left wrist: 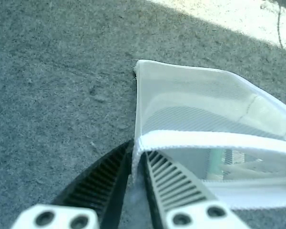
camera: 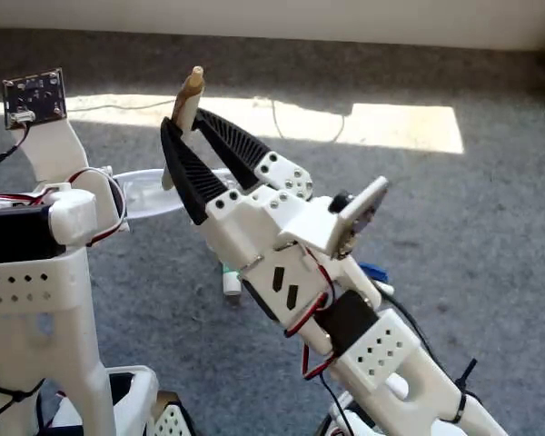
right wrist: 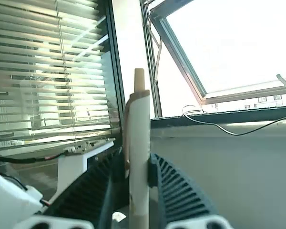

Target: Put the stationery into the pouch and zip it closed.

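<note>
The pen (camera: pixel 189 95) is a beige one with a lighter tip. It stands almost upright, high above the floor, at about 11 o'clock from the centre of the high view. The right gripper (camera: pixel 187 123) pinches it between its two black ribbed fingers; in the right wrist view the pen (right wrist: pixel 139 157) rises straight out of the gripper (right wrist: pixel 133 164), and both fingers press on its sides.

The pouch (camera: pixel 150 195) is at about 9 o'clock in the high view, beside the left arm, and it is lifted off the floor. It is white and half transparent (a kind of fine mesh). In the left wrist view the left gripper (left wrist: pixel 137 150) is closed on the thick white edge of the pouch (left wrist: pixel 190 105), near one corner. Something green and white shows through the mesh, but I cannot tell what it is.

A small white and green item (camera: pixel 230 280) lies on the grey carpet (camera: pixel 490 227) at about 7 o'clock, partly hidden under the right arm. A bright patch of sunlight (camera: pixel 391 127) lies on the carpet at about 1 o'clock. Behind the pen, the right wrist view shows blinds (right wrist: pixel 47 71) and an open window (right wrist: pixel 229 43).
</note>
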Tool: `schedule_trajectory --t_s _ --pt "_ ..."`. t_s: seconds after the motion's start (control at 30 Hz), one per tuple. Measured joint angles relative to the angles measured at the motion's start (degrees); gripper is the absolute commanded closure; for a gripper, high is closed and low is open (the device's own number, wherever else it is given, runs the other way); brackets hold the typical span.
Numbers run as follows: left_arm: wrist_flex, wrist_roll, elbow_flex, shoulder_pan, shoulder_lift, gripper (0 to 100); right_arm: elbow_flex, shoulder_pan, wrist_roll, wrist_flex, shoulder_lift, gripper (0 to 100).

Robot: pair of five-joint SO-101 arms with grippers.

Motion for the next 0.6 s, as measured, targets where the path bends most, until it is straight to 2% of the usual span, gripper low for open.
schedule_trajectory --t_s 0.1,0.33,0.6 --pt "0.00 0.00 0.00 0.00 0.00 99 3.43 -0.70 0.70 -5.01 3.08 99.3" --pt "0.00 0.00 0.97 0.00 0.00 99 9.76 -0.88 8.88 -20.13 10.02 99.3" --pt "0.00 0.00 0.97 0.35 0.00 99 14.15 -0.97 9.49 -22.68 12.31 99.3"
